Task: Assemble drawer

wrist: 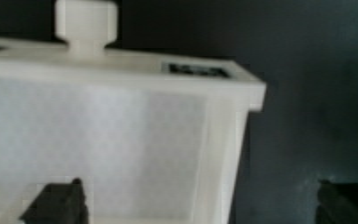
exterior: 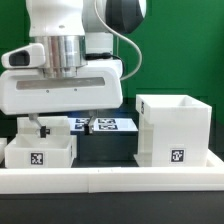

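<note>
2 fingers (wrist: pixel 55 200) of the claw (exterior: pixel 64 127) stand wide apart and grip nothing, and that spread is where trouble could begin. Judged from both views, 1 finger hangs over the hollow of the small tray (exterior: pixel 40 152) while the other hangs beyond its right wall, over the dark surface (exterior: pixel 105 150). If the claw came down slightly off line, a fingertip could land on the wall's top edge instead of passing either side of it. The light tray could then tip or skid toward the border rail (exterior: pixel 110 182) at the near edge. A pinch on 1 thin wall, off the tray's middle, might also let the tray swing or slip once lifted, and a tilted tray would likely jam at the opening of the large shell (exterior: pixel 172 128).

The tray sits on the exterior view's left, near the rail, with its tag (exterior: pixel 38 157) facing the camera. The claw hovers just above the tray's far right part, apart from it as far as can be seen. In the wrist view the tray fills much of the picture beneath the claw, its knob (wrist: pixel 83 25) on the end farthest from the fingertips. The shell stands well apart on the exterior view's right, and the marker board (exterior: pixel 100 124) lies farther back between the 2
</note>
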`<state>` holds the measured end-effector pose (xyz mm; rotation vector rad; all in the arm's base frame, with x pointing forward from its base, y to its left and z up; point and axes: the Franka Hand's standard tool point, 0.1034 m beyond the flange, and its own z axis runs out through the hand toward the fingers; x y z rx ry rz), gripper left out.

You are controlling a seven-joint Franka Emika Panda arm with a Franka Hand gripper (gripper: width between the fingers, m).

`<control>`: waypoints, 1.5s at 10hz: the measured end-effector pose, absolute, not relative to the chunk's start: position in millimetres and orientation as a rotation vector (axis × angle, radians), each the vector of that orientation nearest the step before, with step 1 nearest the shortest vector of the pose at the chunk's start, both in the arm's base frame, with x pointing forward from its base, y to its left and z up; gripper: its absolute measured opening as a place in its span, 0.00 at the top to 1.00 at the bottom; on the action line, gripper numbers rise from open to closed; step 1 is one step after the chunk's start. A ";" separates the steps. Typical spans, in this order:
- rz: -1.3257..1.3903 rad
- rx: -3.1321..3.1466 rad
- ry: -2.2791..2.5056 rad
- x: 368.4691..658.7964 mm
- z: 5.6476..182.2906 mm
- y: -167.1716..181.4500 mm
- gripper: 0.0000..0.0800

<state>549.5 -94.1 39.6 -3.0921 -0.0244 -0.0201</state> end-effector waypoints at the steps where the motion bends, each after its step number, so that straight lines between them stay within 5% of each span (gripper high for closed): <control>1: -0.021 -3.099 -0.024 545.9 31.9 -94.9 0.19; 7: -0.047 -3.128 -0.037 537.1 5.9 -94.6 0.19; 9: -0.047 -3.127 -0.039 537.3 5.8 -93.0 0.47; 10: -0.046 -3.127 -0.042 537.6 5.9 -91.8 0.47; 12: -0.046 -3.127 -0.048 538.2 6.1 -89.0 0.86; 15: -0.046 -3.127 -0.054 538.5 6.1 -87.3 0.95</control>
